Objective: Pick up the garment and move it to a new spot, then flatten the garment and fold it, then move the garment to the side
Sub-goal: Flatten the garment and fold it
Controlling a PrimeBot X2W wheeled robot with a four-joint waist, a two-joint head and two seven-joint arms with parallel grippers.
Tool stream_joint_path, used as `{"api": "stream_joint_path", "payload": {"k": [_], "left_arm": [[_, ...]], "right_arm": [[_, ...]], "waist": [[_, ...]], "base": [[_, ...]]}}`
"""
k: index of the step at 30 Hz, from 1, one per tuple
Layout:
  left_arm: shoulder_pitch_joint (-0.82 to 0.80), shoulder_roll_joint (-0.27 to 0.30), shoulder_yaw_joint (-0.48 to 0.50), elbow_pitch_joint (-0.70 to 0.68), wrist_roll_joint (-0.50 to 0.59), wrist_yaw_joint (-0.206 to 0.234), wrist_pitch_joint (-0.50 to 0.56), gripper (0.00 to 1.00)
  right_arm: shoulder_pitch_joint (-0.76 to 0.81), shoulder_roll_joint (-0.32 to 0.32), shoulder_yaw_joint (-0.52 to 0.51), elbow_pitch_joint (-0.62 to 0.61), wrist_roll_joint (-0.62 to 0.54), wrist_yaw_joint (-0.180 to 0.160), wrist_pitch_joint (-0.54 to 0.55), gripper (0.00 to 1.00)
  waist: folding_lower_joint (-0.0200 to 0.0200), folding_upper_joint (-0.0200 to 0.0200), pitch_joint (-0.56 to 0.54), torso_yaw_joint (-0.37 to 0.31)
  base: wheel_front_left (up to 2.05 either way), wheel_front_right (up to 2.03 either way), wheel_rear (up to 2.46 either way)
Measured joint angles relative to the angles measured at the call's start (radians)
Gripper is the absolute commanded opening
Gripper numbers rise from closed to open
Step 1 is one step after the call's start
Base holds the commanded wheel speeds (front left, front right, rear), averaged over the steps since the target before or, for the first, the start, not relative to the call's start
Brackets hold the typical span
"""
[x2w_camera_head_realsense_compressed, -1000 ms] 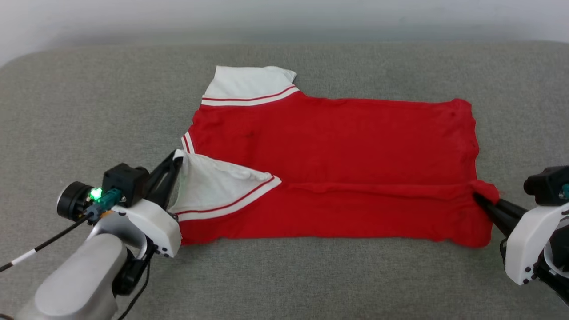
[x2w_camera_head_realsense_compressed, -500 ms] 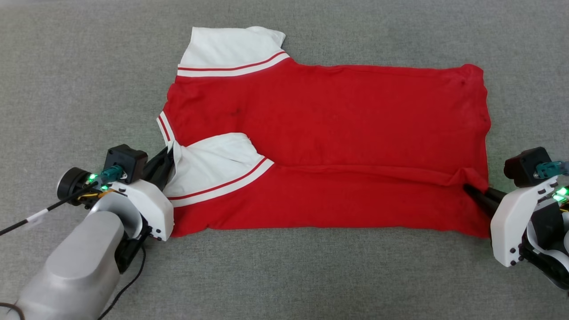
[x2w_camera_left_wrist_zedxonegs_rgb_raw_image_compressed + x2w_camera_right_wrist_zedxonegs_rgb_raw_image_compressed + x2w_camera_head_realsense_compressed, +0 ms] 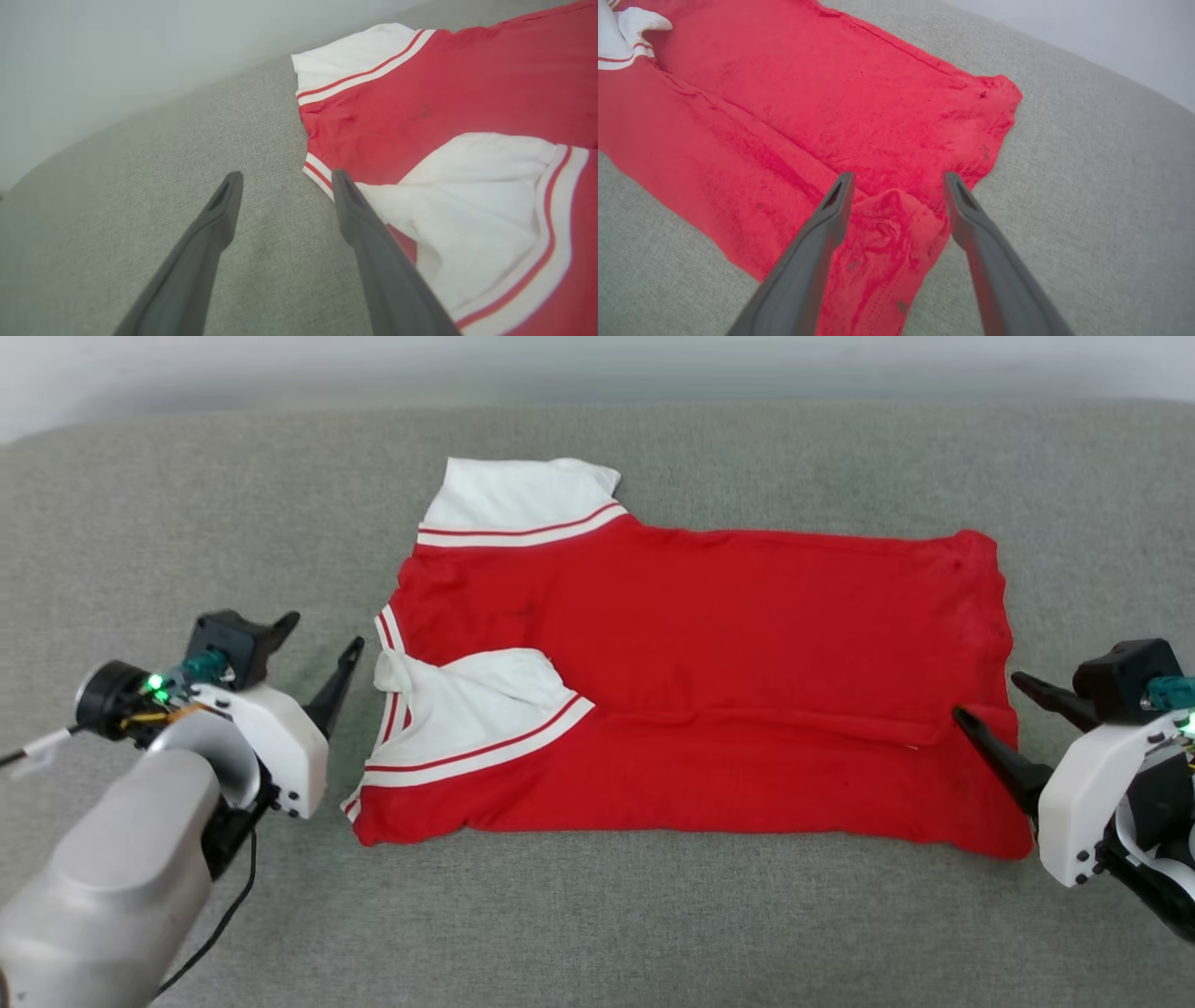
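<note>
Red jersey T-shirt (image 3: 709,644) spread flat mid-tabletop (image 3: 597,915) on grey fabric covering, collar end toward the left gripper (image 3: 323,630), hem toward the right gripper (image 3: 987,695). Near long edge turned up over the body along a lengthwise crease (image 3: 747,721), near white sleeve (image 3: 476,709) laid inward on the red. Far sleeve (image 3: 518,495) out flat. Reads as a first lengthwise fold, with one arm at each end to keep that edge straight. Left jaws wide, holding nothing, over bare tabletop just beside the striped collar trim. Right jaws wide too, straddling a bunched hem corner (image 3: 896,219) without pinching it. No lettering in sight, so presumably face down. Far half not yet folded; move to the side not yet done.
</note>
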Motion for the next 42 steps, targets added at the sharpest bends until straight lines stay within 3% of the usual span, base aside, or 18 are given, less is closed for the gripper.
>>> {"api": "stream_joint_path", "payload": {"k": [6,15,20,23,31,38,39,40,41,42], "left_arm": [[-0.053,0.088,-0.016,-0.135,-0.040,-0.005,0.181,1.00],[-0.092,0.227,-0.098,-0.411,-0.271,-0.006,0.612,1.00],[-0.094,0.283,-0.145,-0.503,-0.396,-0.006,0.835,1.00],[-0.094,0.285,-0.165,-0.509,-0.433,-0.006,0.924,1.00],[-0.080,0.260,-0.217,-0.450,-0.469,0.018,1.043,1.00],[-0.059,0.252,-0.257,-0.398,-0.450,0.010,1.055,1.00],[-0.059,0.249,-0.261,-0.395,-0.450,0.008,1.053,0.76],[-0.059,0.246,-0.265,-0.392,-0.447,0.007,1.048,0.31],[-0.059,0.243,-0.270,-0.390,-0.445,0.004,1.043,0.00],[-0.059,0.240,-0.275,-0.389,-0.439,0.003,1.036,0.00]], "right_arm": [[0.035,0.012,-0.044,-0.040,-0.021,0.000,-0.010,1.00],[0.054,0.031,-0.064,-0.094,-0.045,0.000,0.018,1.00],[0.056,0.035,-0.071,-0.116,-0.051,0.000,0.031,1.00],[0.056,0.039,-0.070,-0.124,-0.058,0.000,0.036,1.00],[0.034,0.049,-0.039,-0.119,-0.051,0.000,0.056,1.00],[0.000,0.059,-0.016,-0.081,-0.036,0.000,0.044,1.00],[-0.006,0.059,-0.012,-0.077,-0.033,0.000,0.042,1.00],[-0.012,0.058,-0.011,-0.073,-0.029,0.000,0.041,1.00],[-0.020,0.055,-0.009,-0.071,-0.028,0.000,0.041,1.00],[-0.028,0.050,-0.007,-0.071,-0.028,0.000,0.041,1.00]], "waist": [[0.0000,0.0000,-0.041,0.015],[0.0000,0.0000,-0.044,0.002],[-0.0001,0.0000,-0.035,-0.012],[0.0000,0.0000,-0.026,-0.021],[0.0000,0.0000,0.006,-0.056],[-0.0001,0.0000,0.025,-0.087],[-0.0002,0.0000,0.024,-0.089],[-0.0002,0.0000,0.022,-0.090],[-0.0001,0.0000,0.019,-0.090],[-0.0002,0.0000,0.015,-0.089]], "base": [[0.00,0.00,0.00],[0.00,0.00,0.00],[0.00,0.00,0.00],[0.00,0.00,0.00],[0.00,0.00,0.00],[0.00,0.00,0.00],[0.00,0.00,0.00],[0.00,0.00,0.00],[0.00,0.00,0.00],[0.00,0.00,0.00]]}}
